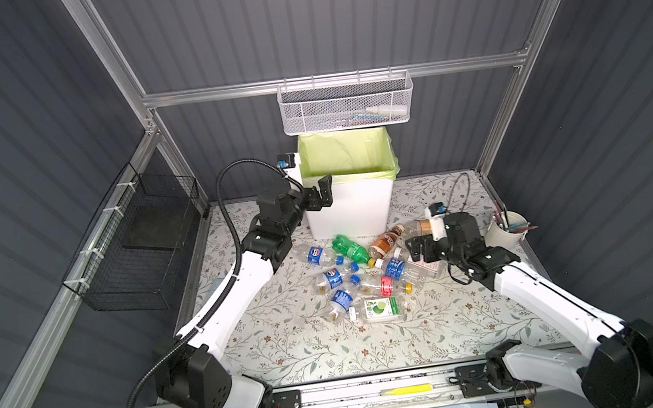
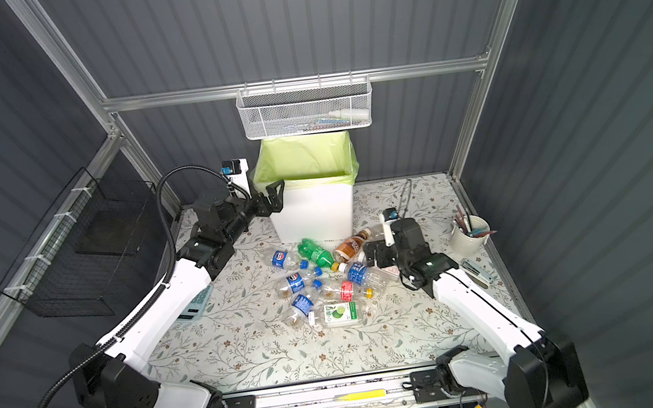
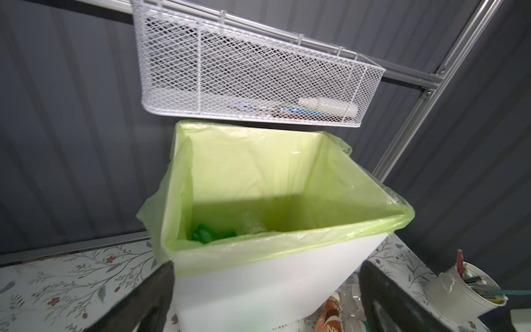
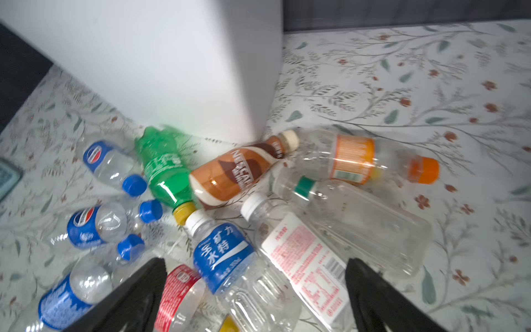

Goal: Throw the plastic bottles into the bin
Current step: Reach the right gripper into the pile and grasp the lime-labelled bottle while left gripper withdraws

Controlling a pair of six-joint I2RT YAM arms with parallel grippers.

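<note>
Black fingers of the right hand fill the near edge of the right wrist view. They are spread wide with nothing between them. This hand hangs low over the plastic bottles, just in front of the bin's right front corner. Its white arm stretches toward the bin from the near rail.

The left hand is held up at the bin's left front corner, by the rim. Its fingers are apart and empty, and its wrist camera looks down into the green liner. Something green lies on the bin's floor; what it is cannot be told.

All bottles on the tabletop lie on their sides in front of the bin.

Labels noted:
- The green bottle sits just before the bin's front wall; its print is too blurred to read.
- The brown bottle reads "NESCAFÉ" in part; its cap is just beside the bin's corner.
- Two clear bottles carry the Pepsi globe and blue caps.
- A blue label bears white Chinese characters.
- A white label has red small print and a barcode, unreadable.
- An orange-capped bottle has a blurred orange label.
- A lime-picture label lies farthest from the bin.
</note>
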